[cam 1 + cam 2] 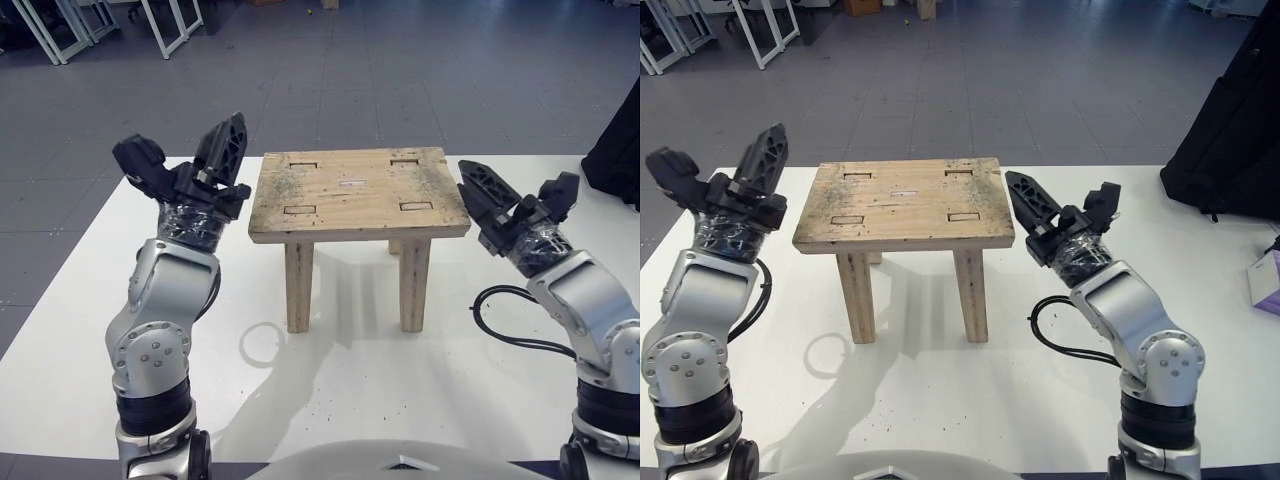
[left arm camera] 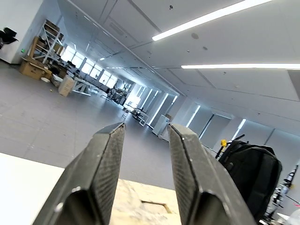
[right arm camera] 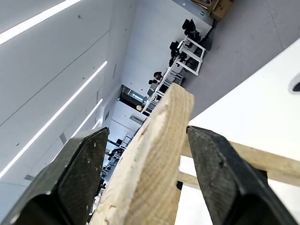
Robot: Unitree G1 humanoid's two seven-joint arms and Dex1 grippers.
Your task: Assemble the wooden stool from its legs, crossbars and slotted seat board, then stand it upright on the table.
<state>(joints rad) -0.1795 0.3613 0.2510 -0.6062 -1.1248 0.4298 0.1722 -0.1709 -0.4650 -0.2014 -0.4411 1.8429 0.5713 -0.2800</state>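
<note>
- The white table [image 1: 70, 300] fills the lower part of the head views, with grey floor beyond it toward 12 o'clock.
- The wooden stool [image 1: 357, 192] stands upright at the table's centre, fully put together. Its slotted seat board [image 1: 902, 203] lies level on top, showing four rectangular slots, one near each corner. The two front legs [image 1: 299, 285] rest on the tabletop, and the back legs are mostly hidden behind them.
- A black backpack [image 1: 1232, 125] sits on the table at about 2 o'clock from the stool.
- The left gripper [image 1: 187, 152] is raised at 9 o'clock of the stool, just beside the seat board's edge and apart from it. Its two fingers [image 2: 101, 176] are only a little apart, pointing up and away, with nothing between them.
- The right gripper [image 1: 1060, 203] is held at 3 o'clock of the stool, with its fingers [image 3: 70, 176] part open and gripping nothing. One fingertip is close to the seat's right corner without touching it. In the right wrist view the seat board's edge shows past the gap.
- A black cable [image 1: 500, 322] loops above the table at about 4 o'clock from the stool, by the right forearm.
- A small purple box [image 1: 1266, 281] sits at the table's edge at 3 o'clock.
</note>
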